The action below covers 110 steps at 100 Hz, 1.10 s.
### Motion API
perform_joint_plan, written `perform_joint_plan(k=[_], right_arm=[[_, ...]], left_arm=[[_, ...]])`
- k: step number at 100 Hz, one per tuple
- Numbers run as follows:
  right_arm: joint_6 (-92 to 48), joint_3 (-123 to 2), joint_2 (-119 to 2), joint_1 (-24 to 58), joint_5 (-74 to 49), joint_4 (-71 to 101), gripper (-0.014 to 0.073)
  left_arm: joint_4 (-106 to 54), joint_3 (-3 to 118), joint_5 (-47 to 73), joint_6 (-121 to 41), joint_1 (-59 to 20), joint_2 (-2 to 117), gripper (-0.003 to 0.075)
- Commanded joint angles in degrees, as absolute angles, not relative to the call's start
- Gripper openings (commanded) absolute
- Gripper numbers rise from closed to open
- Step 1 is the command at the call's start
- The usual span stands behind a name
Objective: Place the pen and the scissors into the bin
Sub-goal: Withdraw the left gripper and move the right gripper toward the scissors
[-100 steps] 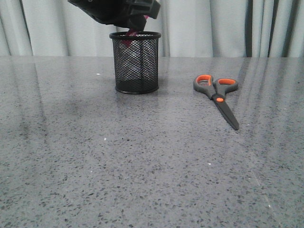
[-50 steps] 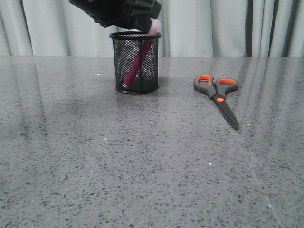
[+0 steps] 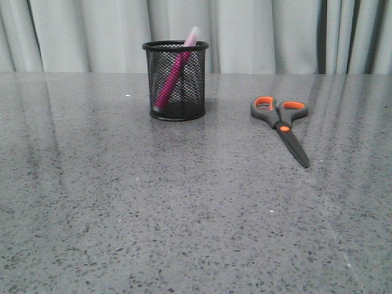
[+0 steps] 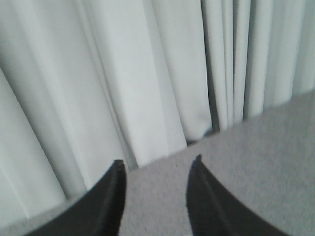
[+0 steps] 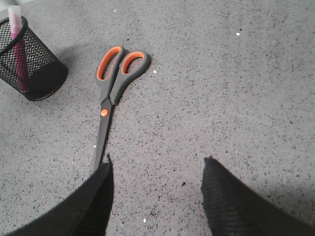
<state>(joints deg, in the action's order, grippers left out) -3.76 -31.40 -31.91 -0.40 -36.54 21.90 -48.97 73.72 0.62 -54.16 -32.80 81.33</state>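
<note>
The grey table (image 3: 184, 214) fills the lower frame. Upper left-centre, the bin (image 3: 176, 86) holds the tilted pen (image 3: 173, 75). Centre-right lie the scissors (image 3: 283, 124). Left gripper (image 4: 156, 169) and right gripper (image 5: 156, 167) are partly open, empty.

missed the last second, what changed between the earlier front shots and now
The left tool let go of the pen and rose out of the front view; its fingers now stand apart, empty, facing the curtain. The pen dropped into the bin and leans there, its pale end above the rim. The scissors stayed flat on the table, and the bin stayed put.
</note>
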Motion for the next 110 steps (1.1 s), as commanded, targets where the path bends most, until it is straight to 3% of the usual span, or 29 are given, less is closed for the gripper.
perform_joint_plan(k=[1, 7, 30, 60, 89, 110], right_arm=[[-4.3, -33.6, -32.5, -0.7, -33.9, 22.7, 0.0362], [-4.3, -33.6, -32.5, -0.7, -34.5, 22.7, 0.0362], [-4.5, -33.6, -32.5, -0.7, -35.4, 22.7, 0.0362], [-7.3, -34.8, -33.0, -0.7, -38.3, 22.8, 0.0362], [-11.0, -42.8, -41.8, 1.3, -44.4, 22.8, 0.0362], [-11.0, -44.5, -47.0, 1.3, -44.3, 24.3, 0.0362]], left_arm=[[-48.9, 75.3, 0.0, -54.1, -32.0, 76.1, 0.0087], [-48.9, 75.3, 2.9, -54.1, -30.2, 74.3, -0.0023], [-47.8, 72.4, 13.9, -53.4, -19.9, 67.8, -0.0022], [-46.1, 53.9, 15.4, -53.4, -8.7, 51.1, -0.0022], [-50.4, 35.1, 9.1, -53.4, -7.6, 33.3, -0.0022], [-50.7, 31.0, 7.3, -53.4, -7.6, 28.8, -0.0022]])
